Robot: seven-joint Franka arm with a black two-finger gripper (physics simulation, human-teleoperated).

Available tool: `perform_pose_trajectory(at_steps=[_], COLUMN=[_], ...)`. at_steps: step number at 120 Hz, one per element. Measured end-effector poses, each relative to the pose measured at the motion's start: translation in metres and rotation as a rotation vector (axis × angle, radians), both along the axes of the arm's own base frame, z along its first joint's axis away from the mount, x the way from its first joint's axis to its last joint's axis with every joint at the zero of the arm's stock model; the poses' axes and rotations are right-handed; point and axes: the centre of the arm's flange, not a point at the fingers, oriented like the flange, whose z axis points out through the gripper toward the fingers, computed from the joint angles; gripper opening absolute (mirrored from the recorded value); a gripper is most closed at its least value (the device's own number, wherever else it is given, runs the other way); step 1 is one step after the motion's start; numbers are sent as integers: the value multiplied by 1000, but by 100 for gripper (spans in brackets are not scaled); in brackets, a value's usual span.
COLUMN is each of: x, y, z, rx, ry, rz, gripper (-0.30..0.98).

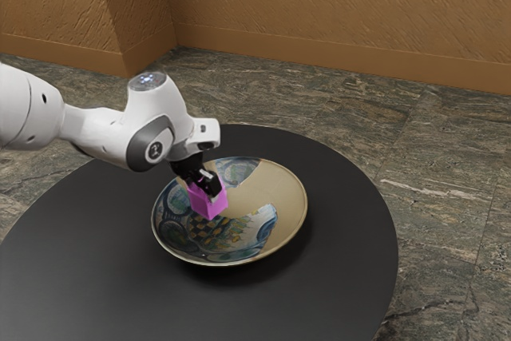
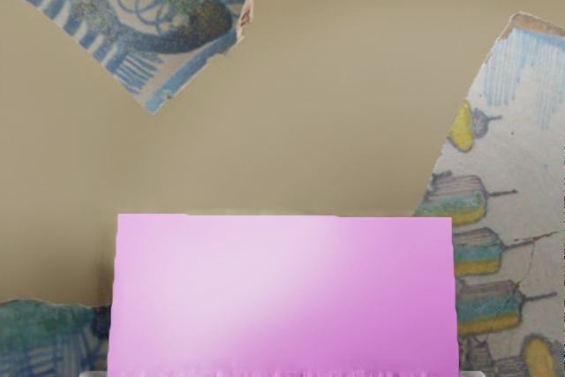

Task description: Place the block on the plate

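Note:
My gripper (image 1: 209,184) is over the inside of the plate in the exterior view, with its black fingers shut on the pink-purple block (image 1: 209,205). The block's lower part hangs below the fingertips. The wide, round plate (image 1: 285,197) has a tan surface with blue, green and yellow patterned pieces. In the wrist view the block (image 2: 282,293) is large at the lower edge, and the plate (image 2: 344,86) spreads behind it. Whether the block's underside touches the plate, I cannot tell.
The plate stands on a round black table (image 1: 96,261), and the table's curved edge runs past it at the exterior view's right. Beyond are a grey stone floor (image 1: 431,149) and brown walls (image 1: 319,5).

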Motion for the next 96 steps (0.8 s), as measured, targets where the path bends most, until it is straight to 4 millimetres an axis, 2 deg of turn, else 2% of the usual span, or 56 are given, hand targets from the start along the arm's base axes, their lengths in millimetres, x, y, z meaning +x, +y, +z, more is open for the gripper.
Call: perform_pose_trajectory(at_steps=[11, 21, 31, 43, 70, 84, 96], x=[2, 3, 20, 27, 27, 21, 16], y=[0, 1, 1, 7, 17, 18, 25], z=[4, 21, 66, 122, 217, 241, 251], rx=[-5, -8, -10, -10, -10, -7, -2], ry=[-5, -27, -51, -38, 50, 91, 129], rz=[4, 8, 8, 16, 26, 18, 22], gripper=[57, 61, 63, 65, 67, 68, 68])
